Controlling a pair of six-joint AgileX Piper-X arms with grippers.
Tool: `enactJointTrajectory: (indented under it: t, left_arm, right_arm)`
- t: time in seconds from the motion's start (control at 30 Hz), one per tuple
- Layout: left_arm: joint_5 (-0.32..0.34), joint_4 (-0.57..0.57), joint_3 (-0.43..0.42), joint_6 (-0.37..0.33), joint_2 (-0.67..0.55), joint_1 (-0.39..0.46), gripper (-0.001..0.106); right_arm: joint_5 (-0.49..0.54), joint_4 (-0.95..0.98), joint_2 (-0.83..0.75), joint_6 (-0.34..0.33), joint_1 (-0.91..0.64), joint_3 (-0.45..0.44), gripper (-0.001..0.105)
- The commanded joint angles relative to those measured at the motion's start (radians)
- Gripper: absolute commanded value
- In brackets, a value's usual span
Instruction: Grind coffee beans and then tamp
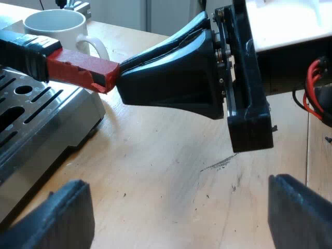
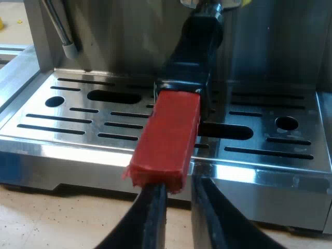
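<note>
Left end effector (image 1: pixel 176 207) hangs wide open above the wooden desk (image 1: pixel 171 150), beside the espresso machine (image 2: pixel 129 36). From the machine's front, the holder's dark handle (image 2: pixel 194 46) reaches over the slotted drip tray (image 2: pixel 78 124). Right end effector (image 2: pixel 178 189) sits at its red end (image 2: pixel 166 140); I cannot tell whether it grips. A white mug (image 1: pixel 57 26) stands on the desk near the machine.
</note>
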Motion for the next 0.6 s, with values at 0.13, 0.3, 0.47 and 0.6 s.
enactJointTrajectory:
  t: [0.13, 0.3, 0.47, 0.6]
  left_arm:
    - [0.007, -0.029, -0.002, 0.000, -0.001, -0.003, 0.071]
    - [0.007, -0.029, -0.002, 0.000, -0.001, -0.003, 0.071]
    - [0.007, -0.045, -0.005, 0.000, -0.001, -0.003, 0.071]
    - [0.007, -0.048, -0.008, 0.000, -0.001, -0.003, 0.071]
  right_arm:
    - [0.062, -0.017, 0.000, 0.000, 0.022, -0.009, 0.016]
    - [0.062, 0.056, 0.000, 0.000, 0.067, -0.009, 0.016]
    - [0.074, 0.088, -0.011, 0.009, 0.117, -0.009, 0.016]
    - [0.138, 0.092, -0.047, 0.009, 0.152, -0.009, 0.017]
